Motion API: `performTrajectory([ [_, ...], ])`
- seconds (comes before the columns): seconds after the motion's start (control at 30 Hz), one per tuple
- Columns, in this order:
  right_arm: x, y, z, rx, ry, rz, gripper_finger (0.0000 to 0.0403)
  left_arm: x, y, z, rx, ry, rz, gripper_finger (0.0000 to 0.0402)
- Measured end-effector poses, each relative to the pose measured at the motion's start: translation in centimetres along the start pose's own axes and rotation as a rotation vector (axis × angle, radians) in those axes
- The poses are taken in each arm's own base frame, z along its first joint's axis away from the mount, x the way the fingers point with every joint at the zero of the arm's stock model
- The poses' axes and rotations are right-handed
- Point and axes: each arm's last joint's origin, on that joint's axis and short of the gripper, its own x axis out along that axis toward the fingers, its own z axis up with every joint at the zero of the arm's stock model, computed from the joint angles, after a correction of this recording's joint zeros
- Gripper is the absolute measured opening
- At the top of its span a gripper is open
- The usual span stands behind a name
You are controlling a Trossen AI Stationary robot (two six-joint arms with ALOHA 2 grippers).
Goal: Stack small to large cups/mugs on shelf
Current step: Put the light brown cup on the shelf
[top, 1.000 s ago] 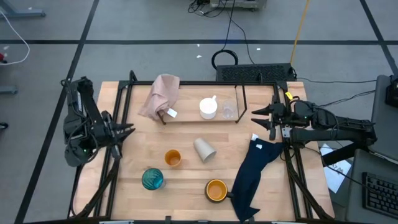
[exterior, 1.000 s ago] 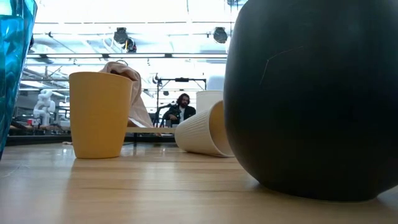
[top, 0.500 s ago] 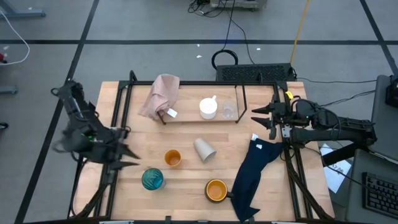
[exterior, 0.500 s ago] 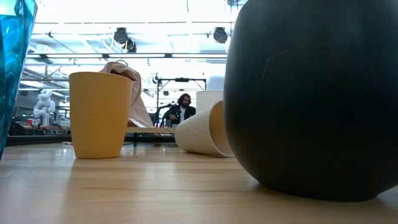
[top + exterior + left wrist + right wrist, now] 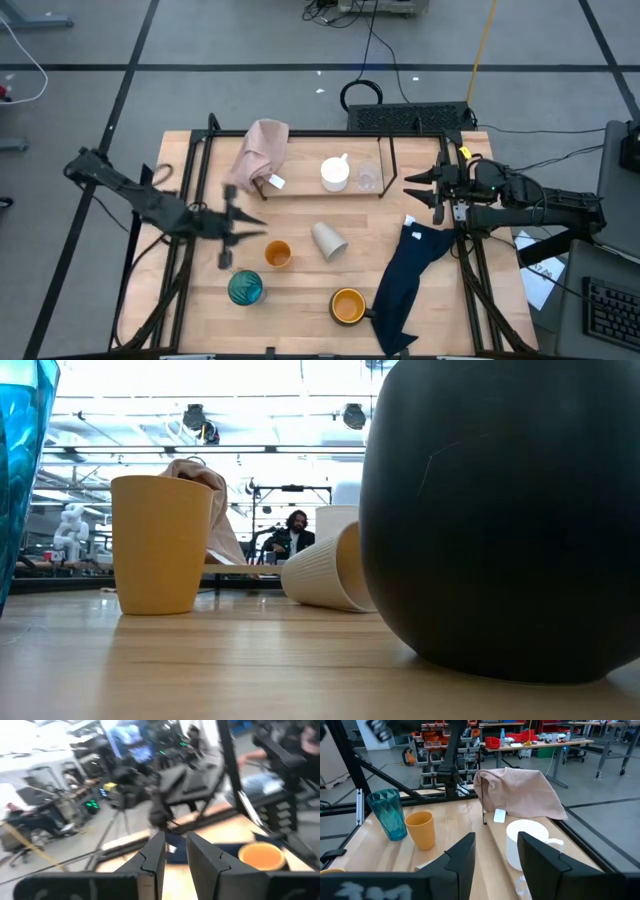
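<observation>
- Currently the left claw point(image 5: 238, 228), fingers slightly parted and empty, hangs over the bench beside the small orange cup point(image 5: 277, 254).
- Likely next: descend and grip it.
- Right claw point(image 5: 418, 188), open and empty, waits near the shelf point(image 5: 385, 155).

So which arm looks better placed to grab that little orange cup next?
The left, probably. Its end effector hangs over the table just beside the small orange cup, fingers open. The right end effector sits at the table's far right edge, beyond the beige cup.
</observation>
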Motion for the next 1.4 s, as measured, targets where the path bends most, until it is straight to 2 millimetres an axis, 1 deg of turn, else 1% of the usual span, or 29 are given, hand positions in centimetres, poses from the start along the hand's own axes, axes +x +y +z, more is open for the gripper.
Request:
performTrajectory([
  [0.1, 0.0, 0.0, 0.0, -0.003, 0.000, 0.000, 0.0139, -2.2, 1.4, 0.0, 0.008, -0.019, 0.074, 0.0081],
  [0.2, 0.1, 0.0, 0.0, -0.001, 0.004, 0.000, 0.0139, -4.8, 2.4, -1.0, -0.002, -0.060, 0.114, 0.0081],
  [0.37, 0.3, 0.0, -0.1, 0.005, 0.013, 0.000, 0.0139, -8.8, 3.3, -4.3, -0.082, -0.188, 0.143, 0.0081],
  [0.5, 0.5, 0.0, -0.2, 0.024, 0.025, -0.001, 0.0139, -10.5, 3.2, -6.8, -0.136, -0.263, 0.142, 0.0081],
  [0.63, 1.0, 0.0, -0.3, 0.033, 0.044, -0.004, 0.0139, -10.9, 2.7, -8.4, -0.154, -0.258, 0.146, 0.0081],
  [0.73, 1.4, 0.0, -0.4, 0.031, 0.064, -0.007, 0.0139, -10.8, 2.4, -8.8, -0.169, -0.232, 0.122, 0.0081],
  [0.83, 1.8, 0.0, -0.6, 0.025, 0.085, -0.009, 0.0139, -10.5, 2.0, -9.3, -0.193, -0.163, 0.118, 0.0081],
  [0.93, 2.2, 0.1, -0.7, 0.020, 0.100, -0.011, 0.0139, -10.2, 1.6, -9.3, -0.207, -0.138, 0.101, 0.0081],
  [1.13, 2.7, 0.1, -0.8, 0.014, 0.114, -0.011, 0.0139, -9.9, 1.3, -8.9, -0.203, -0.159, 0.084, 0.0081],
  [1.23, 3.2, 0.1, -0.7, 0.046, 0.109, -0.005, 0.0139, -9.9, 1.3, -8.9, -0.225, -0.161, 0.079, 0.0081],
  [1.4, 5.1, 0.6, -1.1, 0.040, 0.107, 0.127, 0.0139, -9.9, 1.3, -8.9, -0.264, -0.163, 0.072, 0.0081],
])
